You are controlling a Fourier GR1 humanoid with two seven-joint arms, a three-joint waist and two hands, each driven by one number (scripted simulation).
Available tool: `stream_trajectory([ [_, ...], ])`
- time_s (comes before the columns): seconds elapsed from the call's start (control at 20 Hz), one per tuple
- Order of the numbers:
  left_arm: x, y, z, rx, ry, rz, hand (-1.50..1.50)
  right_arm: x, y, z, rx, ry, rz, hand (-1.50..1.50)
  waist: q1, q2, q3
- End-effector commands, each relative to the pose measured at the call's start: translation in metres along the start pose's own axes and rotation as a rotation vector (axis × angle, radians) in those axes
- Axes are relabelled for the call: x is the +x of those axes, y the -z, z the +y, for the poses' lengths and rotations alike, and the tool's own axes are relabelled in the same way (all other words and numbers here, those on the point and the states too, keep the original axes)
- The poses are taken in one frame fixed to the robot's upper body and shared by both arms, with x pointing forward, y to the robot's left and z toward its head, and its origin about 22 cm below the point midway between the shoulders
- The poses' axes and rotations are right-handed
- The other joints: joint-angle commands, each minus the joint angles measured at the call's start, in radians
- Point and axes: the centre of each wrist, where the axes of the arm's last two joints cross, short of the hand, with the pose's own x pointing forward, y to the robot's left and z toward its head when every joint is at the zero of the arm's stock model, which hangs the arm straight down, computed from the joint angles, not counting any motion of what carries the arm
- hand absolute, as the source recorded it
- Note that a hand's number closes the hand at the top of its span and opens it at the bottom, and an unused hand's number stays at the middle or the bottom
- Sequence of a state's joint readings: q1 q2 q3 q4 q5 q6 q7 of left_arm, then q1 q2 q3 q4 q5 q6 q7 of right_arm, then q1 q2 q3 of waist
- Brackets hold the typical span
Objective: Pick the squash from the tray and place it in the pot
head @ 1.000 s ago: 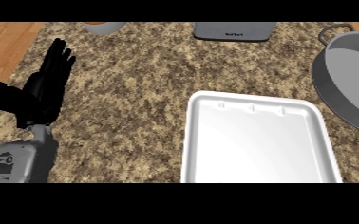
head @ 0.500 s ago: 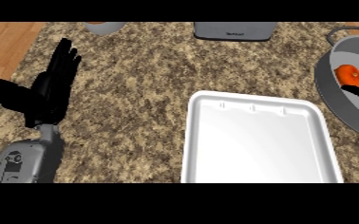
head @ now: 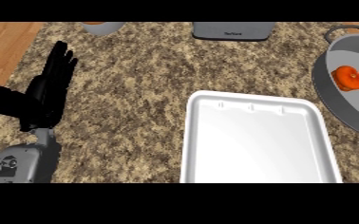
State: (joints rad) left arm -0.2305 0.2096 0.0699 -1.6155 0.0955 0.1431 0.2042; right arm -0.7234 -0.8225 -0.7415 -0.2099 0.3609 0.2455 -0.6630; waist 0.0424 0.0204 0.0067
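Note:
An orange squash (head: 348, 77) lies inside the grey pot (head: 329, 92) at the right edge of the head view, partly cut off by the frame. The white tray (head: 257, 140) sits on the granite counter at lower centre-right and holds nothing. My left hand (head: 49, 92) stands open at the left edge, fingers straight and pointing up, resting well away from the tray and the pot. My right hand does not show anywhere.
A grey appliance (head: 233, 30) stands at the back centre and a grey cup or bowl (head: 102, 27) at the back left. Wooden floor (head: 15, 38) shows beyond the counter's left edge.
The squash has come into sight inside the pot at the right. The left hand has stayed put.

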Motion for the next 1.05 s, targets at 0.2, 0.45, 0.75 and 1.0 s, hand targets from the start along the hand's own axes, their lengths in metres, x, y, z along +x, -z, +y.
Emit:
stream_trajectory([
  [0.2,0.002,0.0,0.009,0.011,0.012,0.008,0.0,0.003,-0.035,-0.074,-0.017,0.087,-0.003,-1.5,-0.007,0.001,0.002],
  [0.45,0.002,0.004,0.005,0.011,0.011,0.002,0.0,0.005,-0.042,-0.087,-0.021,0.099,-0.003,-1.5,-0.006,0.003,0.002],
  [0.75,0.008,0.002,0.009,0.006,0.005,0.005,0.0,0.015,-0.058,-0.119,0.032,0.065,0.007,-1.5,-0.009,0.002,0.004],
  [1.0,0.0,0.001,0.006,-0.008,-0.017,0.0,0.0,0.021,-0.055,-0.122,0.026,0.053,0.027,-1.5,0.001,0.005,0.004],
])
